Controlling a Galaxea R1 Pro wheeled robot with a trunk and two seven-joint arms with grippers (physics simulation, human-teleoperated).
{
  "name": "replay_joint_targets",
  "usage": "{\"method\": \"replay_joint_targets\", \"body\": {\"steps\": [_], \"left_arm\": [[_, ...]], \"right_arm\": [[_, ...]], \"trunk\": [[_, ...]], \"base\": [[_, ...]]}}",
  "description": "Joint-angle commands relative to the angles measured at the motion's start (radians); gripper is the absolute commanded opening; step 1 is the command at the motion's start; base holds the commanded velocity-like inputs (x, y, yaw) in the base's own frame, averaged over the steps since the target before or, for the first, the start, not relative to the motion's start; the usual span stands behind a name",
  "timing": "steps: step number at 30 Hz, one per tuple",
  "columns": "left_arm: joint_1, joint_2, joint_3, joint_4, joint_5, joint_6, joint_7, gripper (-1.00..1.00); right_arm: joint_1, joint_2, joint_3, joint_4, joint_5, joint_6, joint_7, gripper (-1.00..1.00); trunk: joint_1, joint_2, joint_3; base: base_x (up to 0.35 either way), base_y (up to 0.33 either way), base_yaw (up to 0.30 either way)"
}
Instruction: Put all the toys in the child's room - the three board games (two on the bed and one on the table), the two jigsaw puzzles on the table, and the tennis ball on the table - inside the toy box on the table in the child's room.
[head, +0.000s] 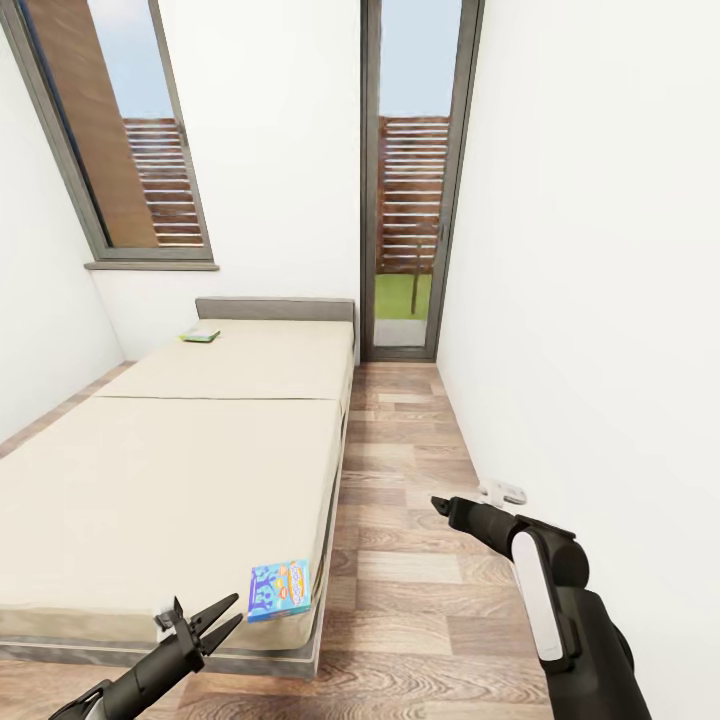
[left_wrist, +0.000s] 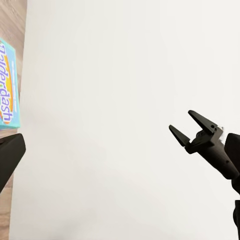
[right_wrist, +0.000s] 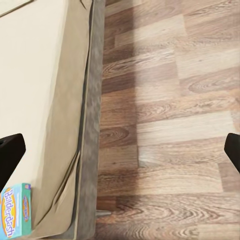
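A blue cartoon board game (head: 279, 590) lies flat on the near right corner of the bed (head: 170, 480), partly over the edge. It also shows in the left wrist view (left_wrist: 7, 90) and the right wrist view (right_wrist: 14, 212). A green-and-white board game (head: 200, 335) rests far off by the grey headboard. My left gripper (head: 222, 615) hovers open just left of the blue game, holding nothing. My right gripper (head: 440, 505) hangs open over the floor to the right of the bed; its spread fingers (left_wrist: 192, 131) stand out against the white wall.
A strip of wood-plank floor (head: 400, 560) runs between the bed's right side and the white wall (head: 600, 300). A tall glazed door (head: 410, 200) closes the far end. A small white fitting (head: 503, 491) sits on the wrist of my right gripper.
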Motion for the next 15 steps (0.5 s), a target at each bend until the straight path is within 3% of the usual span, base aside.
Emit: {"method": "replay_joint_targets", "body": {"steps": [1,15], "left_arm": [[-0.001,0.0,0.002,0.0,-0.001,0.011,-0.004,1.0],[-0.001,0.0,0.013,0.0,-0.001,0.011,-0.004,1.0]], "right_arm": [[-0.001,0.001,-0.003,-0.001,-0.002,0.005,0.001,1.0],[-0.001,0.001,-0.005,0.0,-0.002,0.006,0.002,1.0]], "trunk": [[0.0,0.0,-0.001],[0.0,0.0,-0.001]], "base": [[0.0,0.0,0.0],[0.0,0.0,0.0]]}}
